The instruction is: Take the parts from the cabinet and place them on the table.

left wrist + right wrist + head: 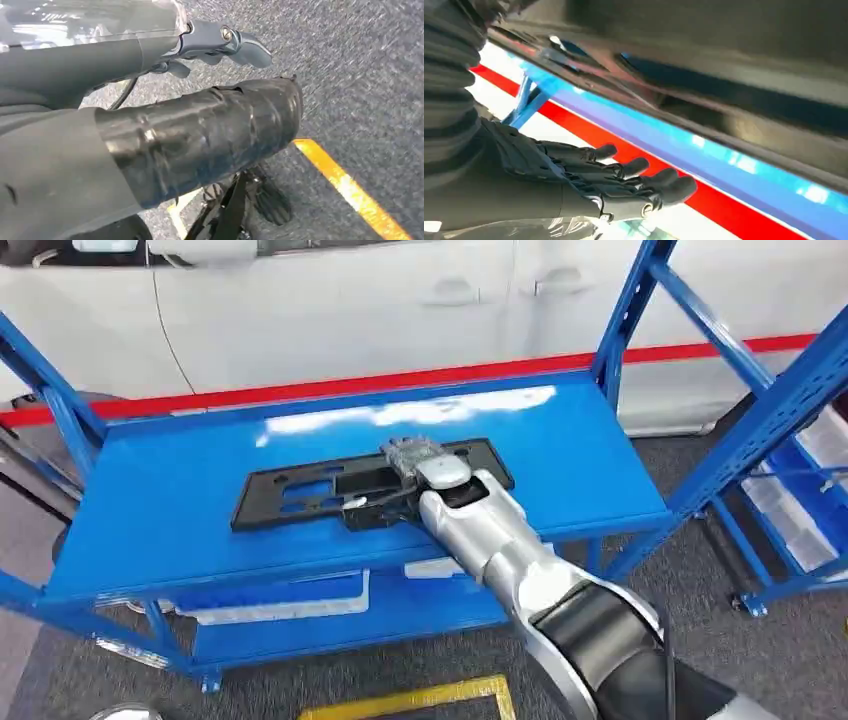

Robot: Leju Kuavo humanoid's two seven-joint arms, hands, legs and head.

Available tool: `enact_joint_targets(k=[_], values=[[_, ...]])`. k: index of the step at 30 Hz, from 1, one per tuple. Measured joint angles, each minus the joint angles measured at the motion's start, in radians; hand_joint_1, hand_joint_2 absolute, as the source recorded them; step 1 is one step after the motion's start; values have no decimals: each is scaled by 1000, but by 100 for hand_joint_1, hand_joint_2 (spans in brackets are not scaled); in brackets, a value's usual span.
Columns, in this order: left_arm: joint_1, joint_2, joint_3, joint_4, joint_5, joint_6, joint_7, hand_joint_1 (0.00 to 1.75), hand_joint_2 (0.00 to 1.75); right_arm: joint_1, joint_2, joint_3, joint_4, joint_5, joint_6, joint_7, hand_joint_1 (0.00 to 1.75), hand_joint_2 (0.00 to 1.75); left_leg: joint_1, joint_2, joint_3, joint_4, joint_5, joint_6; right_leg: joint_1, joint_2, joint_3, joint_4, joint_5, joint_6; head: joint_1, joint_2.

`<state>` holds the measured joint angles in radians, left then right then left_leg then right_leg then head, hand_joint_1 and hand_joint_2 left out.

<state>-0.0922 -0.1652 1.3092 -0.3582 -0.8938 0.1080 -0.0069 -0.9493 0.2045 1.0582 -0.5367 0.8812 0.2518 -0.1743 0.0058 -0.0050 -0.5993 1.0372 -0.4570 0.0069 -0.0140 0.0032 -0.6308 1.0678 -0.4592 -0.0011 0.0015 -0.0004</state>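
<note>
The long, flat black part [365,485] lies lengthwise on the blue upper shelf [190,500] of a metal-framed shelving unit, roughly in the middle of the surface, with several cut-outs through which the blue shows. The robot's right arm [520,570] reaches in from the lower right, and the right hand [425,465] sits over the right half of the part, near its far edge; from the head view the hand looks to be on or just above the part, and whether it actually touches cannot be told. In the right wrist view the dark fingers [624,172] lie stretched out side by side, fairly straight, not curled round anything, with the part's dark edge [684,65] and the blue shelf surface beside them. The left hand [220,42] hangs over grey carpet [360,60] beside a yellow floor stripe [350,187]; its fingers look loosely extended with nothing in them, though little of them shows. A lower blue shelf [400,610] carries a pale flat piece [275,605]. Behind the unit stands a white car body [400,310] with a red band [400,382] along its base, and a second blue rack [790,440] stands at the right.
</note>
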Motion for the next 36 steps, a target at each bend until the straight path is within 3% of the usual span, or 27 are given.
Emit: enact_joint_targets(k=[2, 4, 6, 7, 8, 9, 10, 12, 13, 14, 15, 23, 32, 36], values=[[1, -3, 0, -2, -2, -9, 8, 0, 0, 3, -1, -2, 1, 6, 0, 0, 0, 175, 3, 1, 3, -4, 3, -7, 3, 2, -2, -1, 2, -8, 0, 0], [1, -11, 0, -4, -4, -10, 15, 0, 0, 2, 0, -5, 1, 14, -1, -1, 0, 175, 6, 2, -4, 19, -19, -18, -6, 2, 8, -14, 6, -20, 0, 0], [1, -13, 0, -9, -4, -10, 16, 0, 0, 2, 1, -6, 1, 15, -2, -1, 0, 175, 7, 2, -60, 136, -78, -26, -6, 1, 12, -15, 4, -25, 0, 0], [1, -13, 0, -12, -4, -10, 16, 0, 0, 3, 1, -6, 1, 16, -2, -2, 175, 175, 7, 2, -103, 219, -110, -30, -5, 0, 13, -15, 2, -28, 0, 0], [1, -13, 0, -15, -4, -11, 16, 0, 0, 6, 1, -6, 2, 16, -2, -2, 175, 175, 7, 2, -138, 281, -127, -32, -4, 0, 13, -15, 1, -29, 0, 0], [3, -16, 0, -19, -4, -14, 18, 0, 0, 9, 1, -6, 3, 16, -2, -2, 175, 175, 7, 2, -154, 300, -119, -32, -4, 1, 14, -15, 0, -29, 0, 0], [5, -18, 0, -26, -3, -18, 21, 0, 0, 11, 1, -7, 3, 16, -2, -3, 175, 175, 8, 3, -144, 270, -88, -31, -5, 1, 17, -14, -1, -31, -1, 0], [8, -26, 0, -48, 3, -31, 29, 0, 0, 13, 1, -11, 3, 16, -3, -9, 175, 175, 18, 3, -64, 97, 15, -48, -8, 3, 24, -11, -8, -35, 0, 0], [8, -32, 0, -54, 6, -35, 30, 0, 0, 12, 1, -14, 3, 16, -3, -16, 175, 175, 26, 5, -29, 11, 41, -61, -3, 3, 26, -8, -13, -32, 0, 0], [8, -39, 0, -58, 10, -40, 32, 0, 0, 9, 1, -19, 3, 15, -5, -22, 175, 175, 16, 0, -10, -8, 15, -74, 2, 6, 21, -4, -14, -30, -1, 0], [5, -42, 0, -65, 12, -42, 32, 0, 0, 10, 1, -22, 3, 15, -5, -23, 175, 175, 19, 1, -15, -7, 23, -40, 8, 7, 19, -6, -13, -30, 2, 0], [6, -48, 0, -86, 19, -43, 37, 0, 0, -5, 1, -27, 3, 15, -6, -29, 175, 175, 12, 0, -14, -8, 22, -32, 2, 5, 26, -18, -9, -18, 0, 0], [6, -44, 0, -86, 26, -31, 16, 0, 0, -8, 1, -39, 0, -1, -5, -38, 175, 175, 12, -1, -14, -8, 23, -30, 1, 4, 27, -18, -7, -15, 0, 0], [6, -42, 2, -86, 35, -16, 16, 0, 0, -8, 0, -58, -39, 6, -51, -4, 175, 175, 12, -1, -14, -8, 24, -29, 1, 4, 26, -18, -7, -15, 0, 0]])
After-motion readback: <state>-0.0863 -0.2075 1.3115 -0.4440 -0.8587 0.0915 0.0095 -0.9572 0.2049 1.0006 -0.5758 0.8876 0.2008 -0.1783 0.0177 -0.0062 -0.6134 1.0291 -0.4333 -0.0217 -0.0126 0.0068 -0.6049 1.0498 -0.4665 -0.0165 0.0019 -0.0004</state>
